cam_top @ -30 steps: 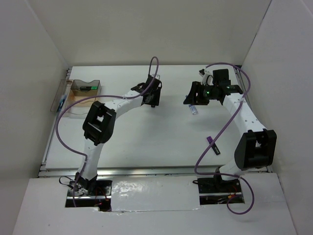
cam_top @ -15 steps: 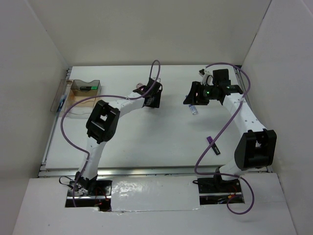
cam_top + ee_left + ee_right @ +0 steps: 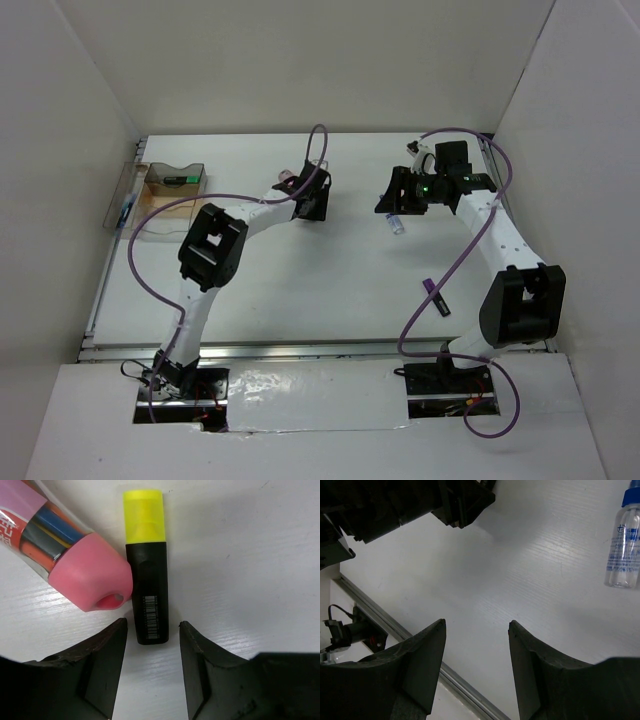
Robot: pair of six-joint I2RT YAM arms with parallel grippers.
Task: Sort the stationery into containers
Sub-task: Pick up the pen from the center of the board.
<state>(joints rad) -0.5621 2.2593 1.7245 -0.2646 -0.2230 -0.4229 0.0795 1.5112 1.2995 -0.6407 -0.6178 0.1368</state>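
Bench [image 3: 300, 280]: white, ribbed sheet, stationery scattered about.

Clear box [image 3: 152, 190]: far-left corner, open top, tan floor. A green-ended item lies inside. Close beside the left arm's elbow.

Right claw [image 3: 477, 630]: jaws wide, nothing between them, hanging over bare bench.

Left claw [image 3: 152, 630]: jaws part-open, straddling the black butt end of the yellow highlighter [image 3: 147, 580], with a gap visible on each side. Nothing gripped yet.

Pink tube [image 3: 75, 565]: clear barrel packed with pens and a rounded pink cap. It lies slanted, its cap touching or just beside the highlighter's left flank. Likely the heavier item; round, so apt to roll if nudged.

Blue-capped bottle [image 3: 624, 545]: lying near the right claw. Smooth clear plastic, probably slippery.

Yellow highlighter: lies flat in line with the claw, cap pointing away. Judged light and rigid, with flat sides that should give the pads good purchase. Best hold looks to be across the black barrel at the barcode, not the glossy cap. The left finger has little room beside the tube cap.

Purple-ended highlighter [image 3: 437, 297]: alone near the right arm's elbow.
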